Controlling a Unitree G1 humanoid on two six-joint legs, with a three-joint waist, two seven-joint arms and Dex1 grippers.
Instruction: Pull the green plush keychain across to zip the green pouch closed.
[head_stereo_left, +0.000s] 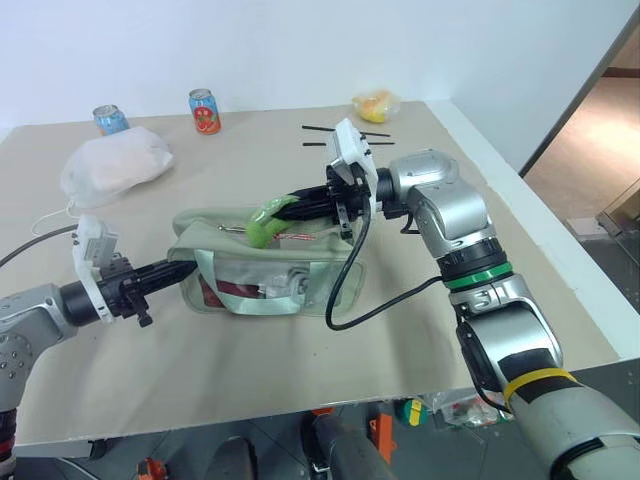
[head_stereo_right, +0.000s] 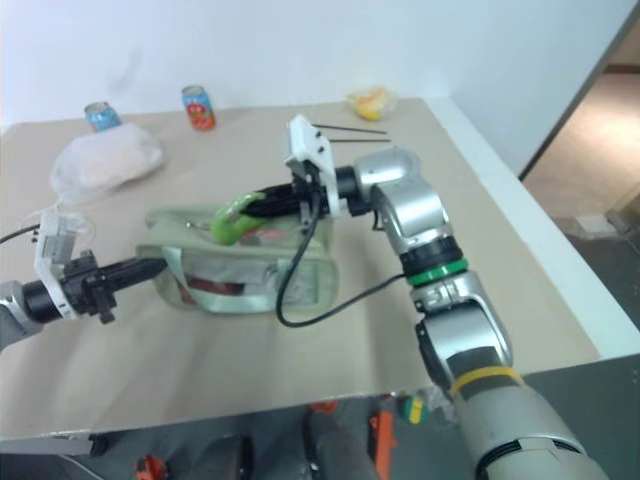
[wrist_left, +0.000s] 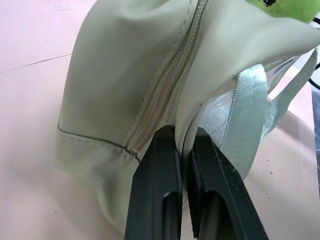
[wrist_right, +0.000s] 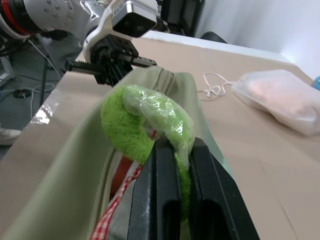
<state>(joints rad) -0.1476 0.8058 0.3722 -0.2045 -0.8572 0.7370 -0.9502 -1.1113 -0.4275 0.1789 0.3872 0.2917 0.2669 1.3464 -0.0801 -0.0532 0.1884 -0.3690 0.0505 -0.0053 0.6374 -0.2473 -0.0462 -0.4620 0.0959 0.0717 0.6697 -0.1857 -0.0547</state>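
The pale green pouch lies in the middle of the table, its zipper top facing up. The lime-green plush keychain sits over the zipper line, and my right gripper is shut on it, reaching in from the right. In the right wrist view the black fingers pinch the plush keychain, with a red-and-white ribbon below it. My left gripper is shut on the pouch's left end. The left wrist view shows its fingertips clamping the fabric beside the zipper.
A white translucent plastic bag lies at the back left. Two drink cans stand along the far edge, and a yellow wrapped lump sits at the back right beside two thin black sticks. The table edge runs along the right.
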